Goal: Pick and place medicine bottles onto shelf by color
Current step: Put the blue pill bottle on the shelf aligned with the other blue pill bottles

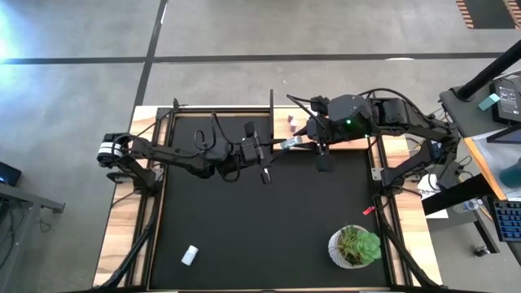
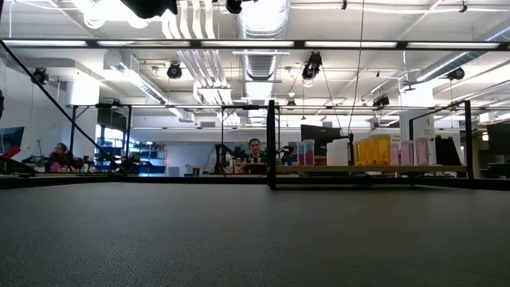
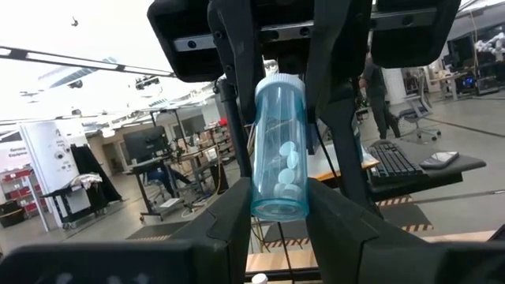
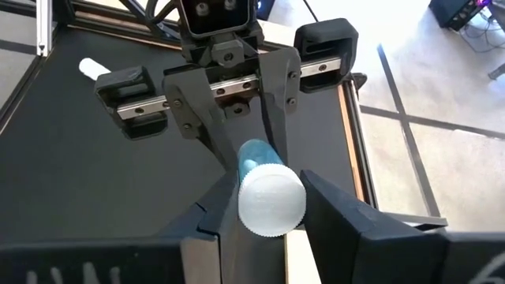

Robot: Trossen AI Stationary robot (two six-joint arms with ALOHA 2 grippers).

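1. Two grippers met over the far middle of the black mat (image 1: 260, 220), both on one clear blue medicine bottle (image 1: 290, 144) with a white cap (image 4: 271, 199).
2. The left gripper (image 3: 278, 207) was clenched on the bottle's base end, its fingers (image 3: 229, 221) pressed to either side of the body; pale pills showed inside the bottle.
3. The right gripper (image 4: 272, 207) was closed around the capped end, the cap sitting between its fingers (image 4: 347, 217).
4. The bottle hung above the mat, lying roughly level between the two arms in the high view, just in front of the shelf (image 1: 346, 145).
5. A pink bottle (image 1: 291, 122) stood on the shelf near the black upright post (image 1: 271, 110).
6. A white bottle (image 1: 190, 255) lay alone on the mat's near left part, well apart from the grippers.
7. A green potted plant (image 1: 356, 246) stood at the near right of the mat.
8. In the low view, orange and pink bottles (image 2: 390, 151) stood in a row on the shelf.
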